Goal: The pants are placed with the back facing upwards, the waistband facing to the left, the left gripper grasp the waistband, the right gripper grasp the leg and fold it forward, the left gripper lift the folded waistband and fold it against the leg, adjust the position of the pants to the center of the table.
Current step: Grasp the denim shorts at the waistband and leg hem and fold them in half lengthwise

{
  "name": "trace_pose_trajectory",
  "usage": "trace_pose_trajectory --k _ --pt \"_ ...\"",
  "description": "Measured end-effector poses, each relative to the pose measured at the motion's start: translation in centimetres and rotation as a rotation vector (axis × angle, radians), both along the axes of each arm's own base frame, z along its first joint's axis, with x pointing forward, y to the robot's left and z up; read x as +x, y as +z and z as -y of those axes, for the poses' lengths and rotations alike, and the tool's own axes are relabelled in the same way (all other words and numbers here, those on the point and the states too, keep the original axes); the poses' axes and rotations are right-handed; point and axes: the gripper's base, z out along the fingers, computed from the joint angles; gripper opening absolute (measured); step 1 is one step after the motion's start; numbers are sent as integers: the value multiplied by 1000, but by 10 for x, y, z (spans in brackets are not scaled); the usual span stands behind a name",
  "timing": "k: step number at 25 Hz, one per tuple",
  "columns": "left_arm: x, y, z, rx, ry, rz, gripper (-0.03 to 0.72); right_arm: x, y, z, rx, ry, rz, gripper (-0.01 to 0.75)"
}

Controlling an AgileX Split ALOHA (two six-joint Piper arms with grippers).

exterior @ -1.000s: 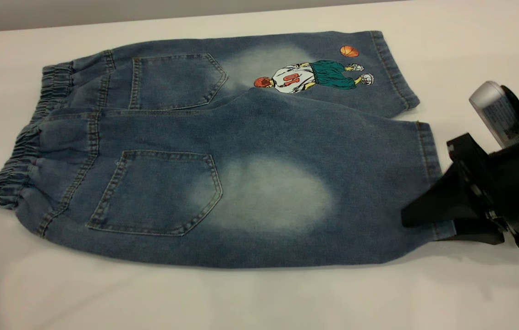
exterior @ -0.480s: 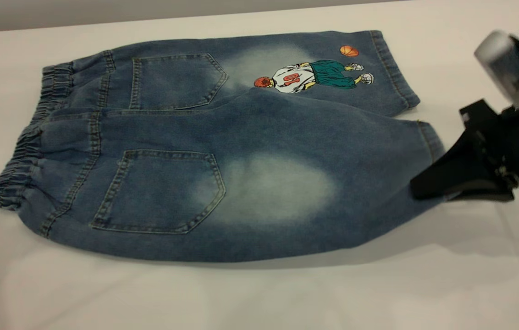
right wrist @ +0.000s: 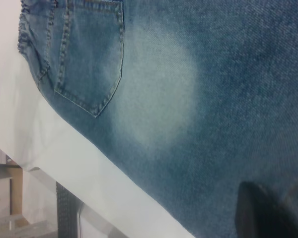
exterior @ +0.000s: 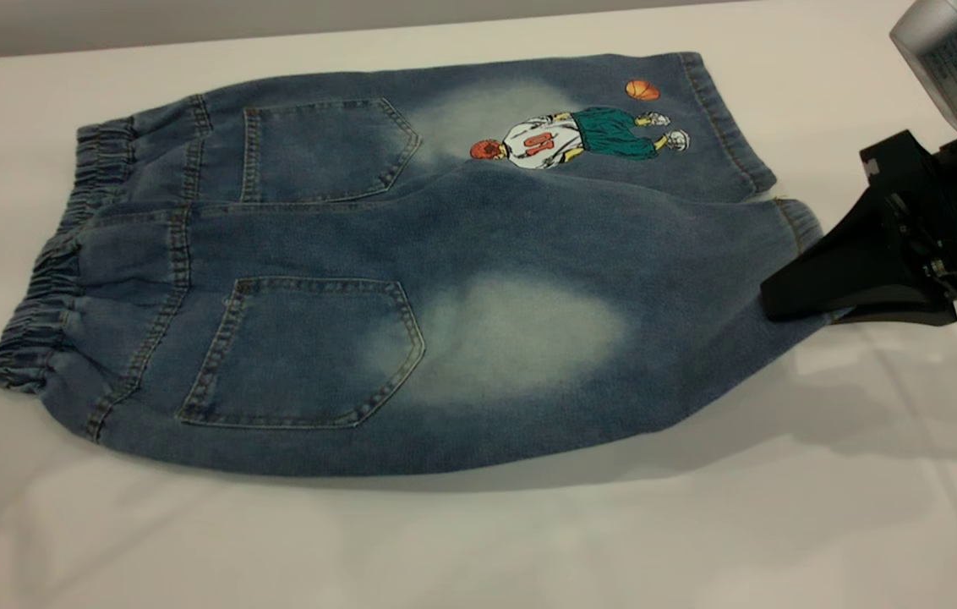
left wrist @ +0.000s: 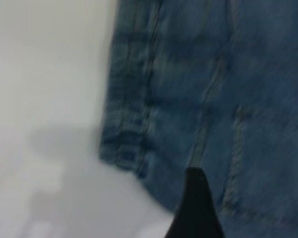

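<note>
The pants point(exterior: 377, 279) lie back up on the white table point(exterior: 478, 541), both patch pockets showing. The ruched waistband point(exterior: 56, 279) is at the left. My right gripper point(exterior: 774, 303) is shut on the hem of the plain leg point(exterior: 529, 338), the one with the pale oval, and holds that end raised over its shadow. In the right wrist view the gripper point(right wrist: 260, 210) rests on the denim leg point(right wrist: 159, 99). The left gripper point(left wrist: 194, 208) is out of the exterior view; its wrist view shows it hovering over the pants near the waistband point(left wrist: 126, 114) corner.
The printed leg point(exterior: 580, 139) with the basketball player lies flat at the back. The table's front edge point(right wrist: 89, 173) and a black keyboard beyond it point(right wrist: 64, 208) show in the right wrist view. Bare white tabletop surrounds the pants.
The right gripper has risen and drifted back with the leg hem in its grip. The leg's end has come off the table and its near edge has pulled inward.
</note>
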Motion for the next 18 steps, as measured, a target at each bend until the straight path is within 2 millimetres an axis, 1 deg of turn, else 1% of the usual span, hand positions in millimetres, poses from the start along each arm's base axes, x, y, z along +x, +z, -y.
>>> trace_pose_trajectory --k 9,14,18 --pt "18 -52 -1 30 -1 -162 486 -1 0 0 0 14 -1 11" --pt "27 -74 -3 82 -38 -191 486 -1 0 0 0 15 -1 11" --pt "27 -91 -4 86 -27 -265 486 -1 0 0 1 17 -1 11"
